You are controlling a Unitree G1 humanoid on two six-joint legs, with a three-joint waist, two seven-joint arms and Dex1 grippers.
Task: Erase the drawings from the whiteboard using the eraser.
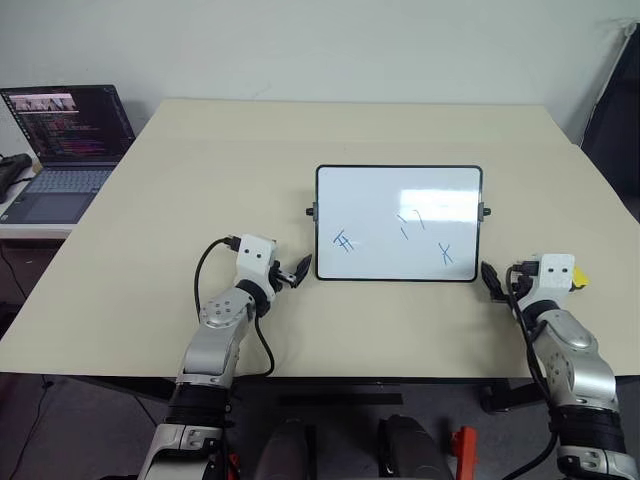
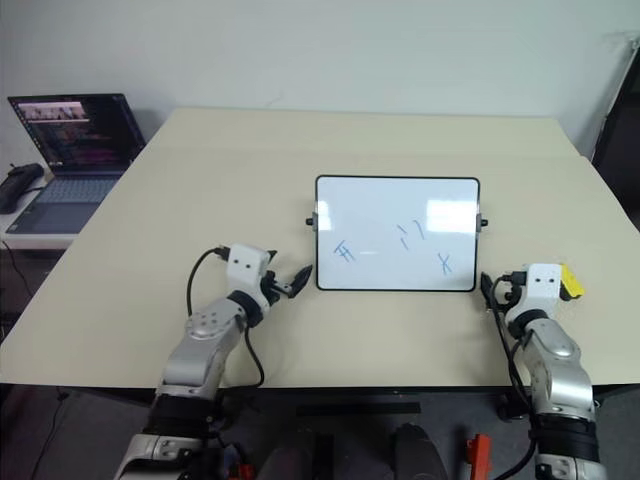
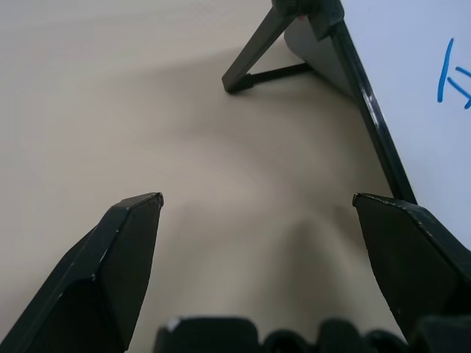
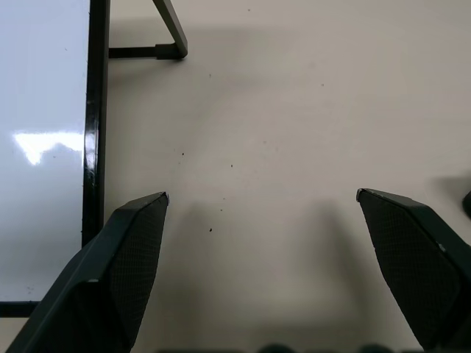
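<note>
Flanking whiteboard [image 1: 398,222], left pincer [image 1: 297,271] and right pincer [image 1: 491,277] both gape wide, empty; drawings [image 1: 344,241] intact.

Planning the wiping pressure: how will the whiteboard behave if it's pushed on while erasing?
The whiteboard probably slides easily: it looks thin and light on a smooth table. It seems propped on small side legs, so hard pressing may tip or rock it. Its surface looks glossy, likely slippery.
</note>
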